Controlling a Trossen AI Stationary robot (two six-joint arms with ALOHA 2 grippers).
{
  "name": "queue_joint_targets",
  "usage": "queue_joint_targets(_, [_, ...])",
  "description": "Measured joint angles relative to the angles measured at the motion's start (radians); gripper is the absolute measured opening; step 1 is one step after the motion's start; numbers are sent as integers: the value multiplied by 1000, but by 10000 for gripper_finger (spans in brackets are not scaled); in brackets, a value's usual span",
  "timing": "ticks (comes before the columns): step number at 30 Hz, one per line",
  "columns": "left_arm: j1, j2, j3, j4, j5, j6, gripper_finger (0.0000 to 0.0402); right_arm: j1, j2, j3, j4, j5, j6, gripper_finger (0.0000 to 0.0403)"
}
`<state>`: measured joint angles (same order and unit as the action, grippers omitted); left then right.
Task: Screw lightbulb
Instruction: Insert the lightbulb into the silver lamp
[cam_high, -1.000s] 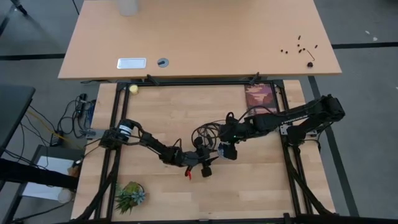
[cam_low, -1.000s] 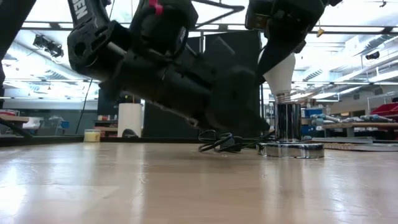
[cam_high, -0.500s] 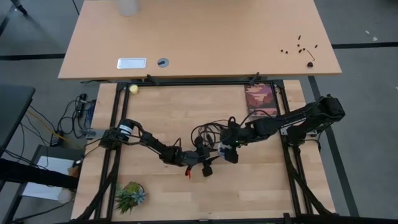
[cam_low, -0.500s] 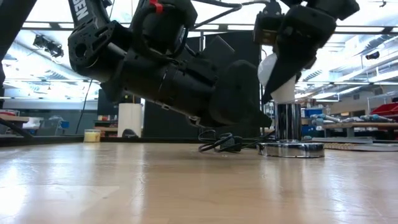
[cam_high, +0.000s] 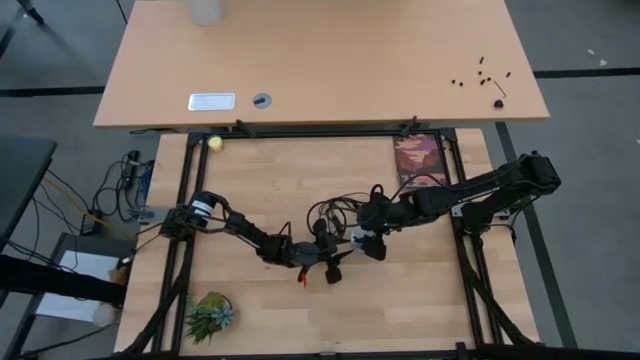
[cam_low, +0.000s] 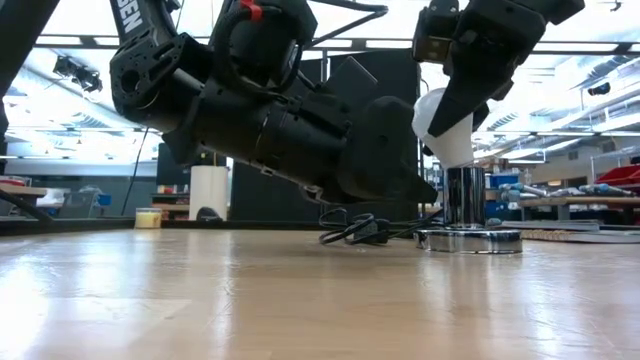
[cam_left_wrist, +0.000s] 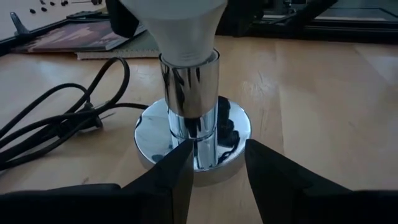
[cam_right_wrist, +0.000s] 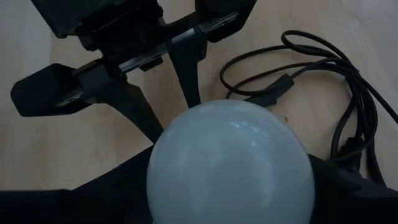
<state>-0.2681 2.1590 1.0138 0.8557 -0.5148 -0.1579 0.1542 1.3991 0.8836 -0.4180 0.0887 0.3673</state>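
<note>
My right pincer (cam_low: 452, 100) cups the lightbulb (cam_low: 445, 125); grip loosening, I think. My left pincer (cam_left_wrist: 216, 163) is just short of the socket (cam_left_wrist: 193, 134) below (not holding it), so regrip squarely and twist gently.

The lightbulb (cam_left_wrist: 180, 25) is cut off at twelve o'clock in the left wrist view; its screw base sits hidden inside the socket (cam_left_wrist: 189, 93).

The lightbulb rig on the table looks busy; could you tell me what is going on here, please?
Both arms are working at a chrome socket near the middle of the table. The left gripper has its jaws part open in front of the socket, just short of its stem and not steadying it. The right gripper comes down from above around the white lightbulb, which sits upright in the top of the socket. A black cord lies coiled beside it.
</note>
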Motion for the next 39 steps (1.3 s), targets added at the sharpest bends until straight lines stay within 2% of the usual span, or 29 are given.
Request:
queue_joint_targets(5, [0, 0, 0, 1, 0, 2, 149, 9, 0, 1, -10, 2, -9, 279])
queue_joint_targets(14, [0, 0, 0, 94, -2, 101, 149, 31, -10, 1, -40, 27, 20, 281])
queue_joint_targets(25, [0, -1, 5, 192, -13, 204, 149, 31, -94, -1, -74, 26, 58, 324])
queue_joint_targets(33, [10, -1, 61, 179, -13, 264, 149, 38, -119, -1, -148, 42, 94, 320])
queue_joint_targets(39, [20, -1, 107, 99, 4, 286, 149, 51, -121, 0, -167, 48, 98, 316])
